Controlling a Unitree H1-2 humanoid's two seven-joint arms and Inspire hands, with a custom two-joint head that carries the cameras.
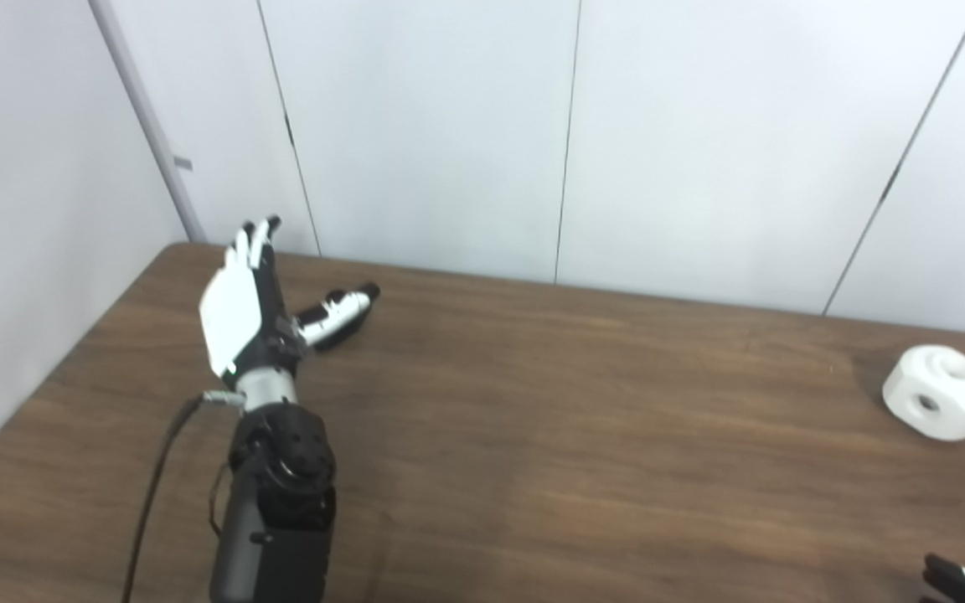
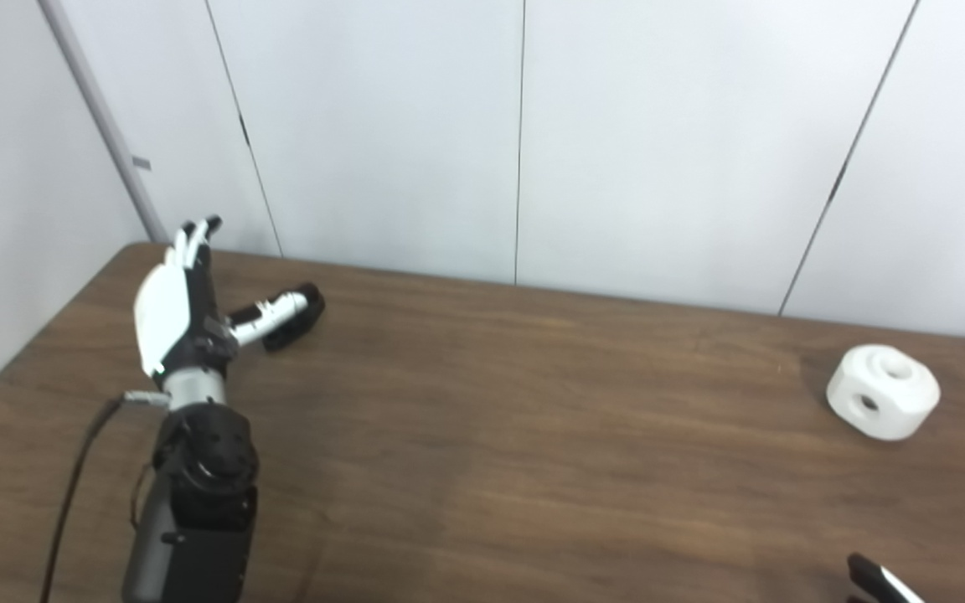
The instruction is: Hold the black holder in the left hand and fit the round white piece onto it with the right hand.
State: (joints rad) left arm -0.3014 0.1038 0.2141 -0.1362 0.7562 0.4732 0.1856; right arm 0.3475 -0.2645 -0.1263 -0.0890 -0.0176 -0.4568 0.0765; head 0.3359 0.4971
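Note:
The round white piece (image 1: 941, 392) lies on the brown table at the far right, with a hole in its top and one in its side. My left hand (image 1: 239, 306) is open at the table's far left, fingers straight and pointing away, thumb stretched to the right, holding nothing. A small dark shape (image 2: 286, 335) lies right under the thumb tip; I cannot tell whether it is the black holder or a shadow. Only a fingertip of my right hand (image 1: 956, 579) shows at the bottom right corner, well in front of the white piece.
The table (image 1: 533, 435) ends at a white panelled wall behind and to the left. A black cable (image 1: 156, 486) runs along the left forearm to the wrist.

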